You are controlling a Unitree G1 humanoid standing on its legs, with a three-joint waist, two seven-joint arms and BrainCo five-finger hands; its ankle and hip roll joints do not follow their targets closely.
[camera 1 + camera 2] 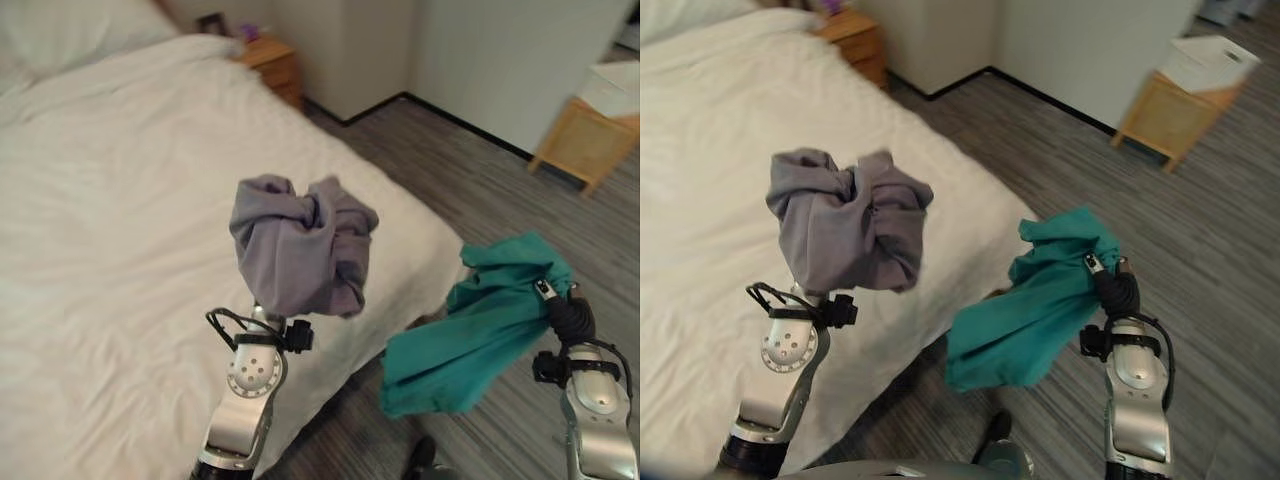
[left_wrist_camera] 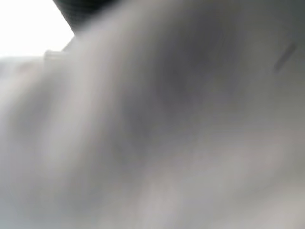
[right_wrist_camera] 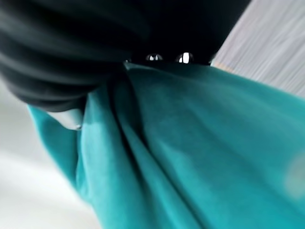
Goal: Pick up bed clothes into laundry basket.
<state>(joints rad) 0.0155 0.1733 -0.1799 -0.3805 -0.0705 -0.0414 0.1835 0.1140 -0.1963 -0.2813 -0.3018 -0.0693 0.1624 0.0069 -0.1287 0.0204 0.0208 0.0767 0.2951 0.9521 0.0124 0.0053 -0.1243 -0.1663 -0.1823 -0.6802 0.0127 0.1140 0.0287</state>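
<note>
I have a grey cloth [image 1: 300, 245] bunched over my left robot hand [image 1: 262, 316], fingers hidden, and my right robot hand [image 1: 1116, 290] clutching a teal cloth [image 1: 1035, 305] hanging floorward beside the bed [image 1: 110, 230].

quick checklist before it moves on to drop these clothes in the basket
1. Grey garment lifted clear of the white bed: ok.
2. Left hand's hold on it: ok, though the cloth covers the hand.
3. Teal garment held by the right hand: ok, cloth bunches at the hand in its wrist view.
4. Teal garment clear of the floor: ok, though it hangs low.
5. Laundry basket located: ok.
</note>
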